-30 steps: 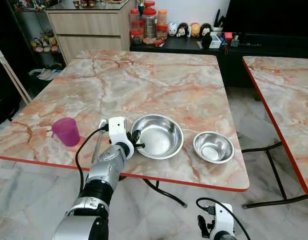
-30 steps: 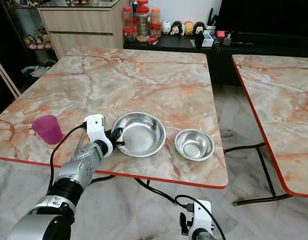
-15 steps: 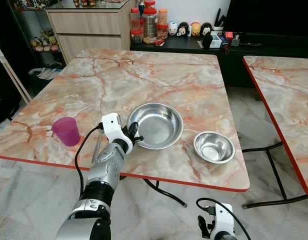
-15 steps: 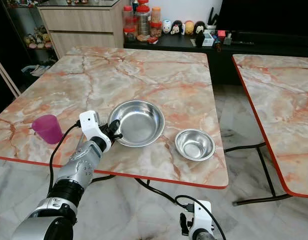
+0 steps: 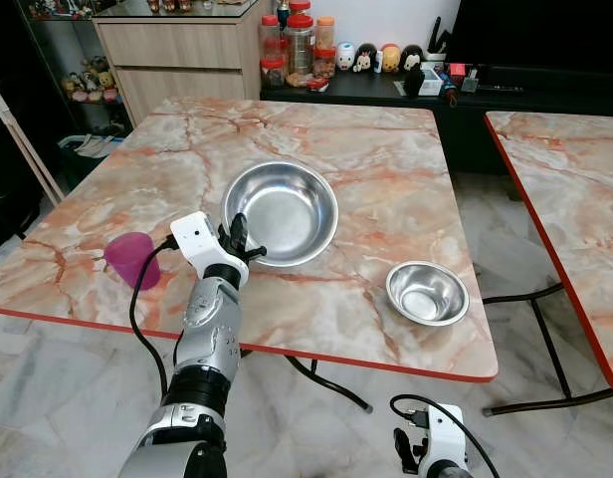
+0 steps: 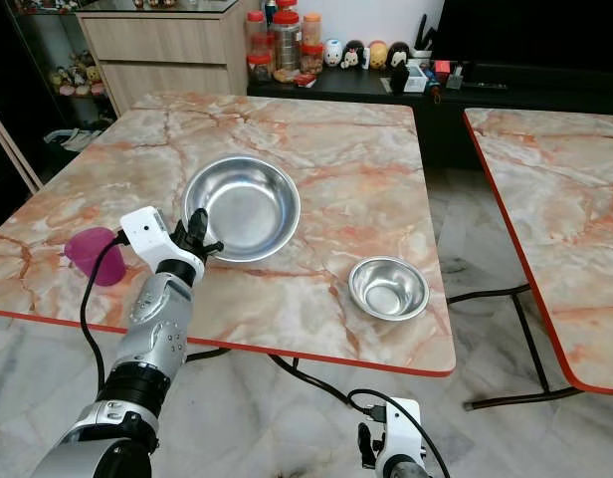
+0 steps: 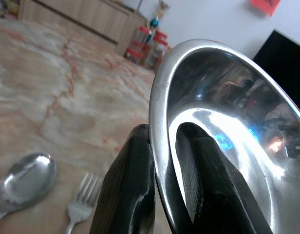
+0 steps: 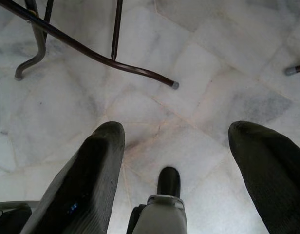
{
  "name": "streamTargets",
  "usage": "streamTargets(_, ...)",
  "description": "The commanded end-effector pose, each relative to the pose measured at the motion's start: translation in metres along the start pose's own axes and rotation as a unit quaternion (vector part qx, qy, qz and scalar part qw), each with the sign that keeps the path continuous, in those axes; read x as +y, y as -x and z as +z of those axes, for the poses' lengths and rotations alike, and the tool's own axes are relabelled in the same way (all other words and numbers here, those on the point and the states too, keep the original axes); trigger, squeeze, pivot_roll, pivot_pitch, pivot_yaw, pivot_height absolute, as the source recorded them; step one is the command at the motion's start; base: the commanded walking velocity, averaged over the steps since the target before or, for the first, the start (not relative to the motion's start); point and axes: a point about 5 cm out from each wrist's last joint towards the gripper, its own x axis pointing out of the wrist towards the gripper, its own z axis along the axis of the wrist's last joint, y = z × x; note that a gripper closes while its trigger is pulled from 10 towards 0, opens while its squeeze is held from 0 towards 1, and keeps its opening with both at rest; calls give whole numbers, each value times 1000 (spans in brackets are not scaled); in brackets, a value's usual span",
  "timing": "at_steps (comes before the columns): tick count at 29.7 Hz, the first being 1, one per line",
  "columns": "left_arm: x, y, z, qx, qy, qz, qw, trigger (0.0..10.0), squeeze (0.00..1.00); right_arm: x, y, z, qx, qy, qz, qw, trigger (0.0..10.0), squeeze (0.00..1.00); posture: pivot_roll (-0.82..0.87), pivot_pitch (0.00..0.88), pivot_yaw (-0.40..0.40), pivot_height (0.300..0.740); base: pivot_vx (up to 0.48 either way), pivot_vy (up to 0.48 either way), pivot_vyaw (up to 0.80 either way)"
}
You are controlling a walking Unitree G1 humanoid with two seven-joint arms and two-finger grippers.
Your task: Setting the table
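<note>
Status: your table setting is, on this evidence, partly done. The large bowl [image 5: 280, 211] sits centre-left of the head view, its near rim pinched between the fingers [image 7: 133, 195] of your left gripper [image 5: 237, 237]. The small bowl [image 5: 426, 292] rests lower right, the pink cup [image 5: 132, 259] at far left (spoon [image 7: 23, 181] and fork [image 7: 82, 207] lie beside the grip). Your right gripper [image 8: 189, 156] hangs spread apart over the floor.
</note>
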Motion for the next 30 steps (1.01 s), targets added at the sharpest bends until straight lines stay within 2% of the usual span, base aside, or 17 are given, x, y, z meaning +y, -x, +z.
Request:
streamTargets(1,-4,-3,11,-31,-3,-2,1000,10000,0,-2,-1,4,-6,-1,-2,1000,10000,0,-17,0,-18,740,0,0,0)
streamTargets(11,-1,2,8,-39,-38,1,998,10000,0,-5,-1,7,-11,-5,-8,1000,10000,0,-12,0,-31,740,0,0,0)
streamTargets(14,-2,-1,15,-54,-35,3,998,10000,0,-6,-1,6,-8,-8,-13,1000,10000,0,-7,0,-31,740,0,0,0)
streamTargets(21,-1,-2,18,-62,-39,6,997,10000,0,-7,0,1,4,-16,-26,1000,10000,0,-10,0,-26,740,0,-34,0)
streamTargets(25,0,-2,20,-67,-37,10,997,10000,0,-10,1,-1,7,-21,-35,999,10000,0,-12,0,-20,740,0,-240,-606)
streamTargets(30,3,-3,23,-72,-36,16,997,10000,0,-11,2,-2,6,-20,-36,999,10000,0,-11,0,-22,740,0,-251,0)
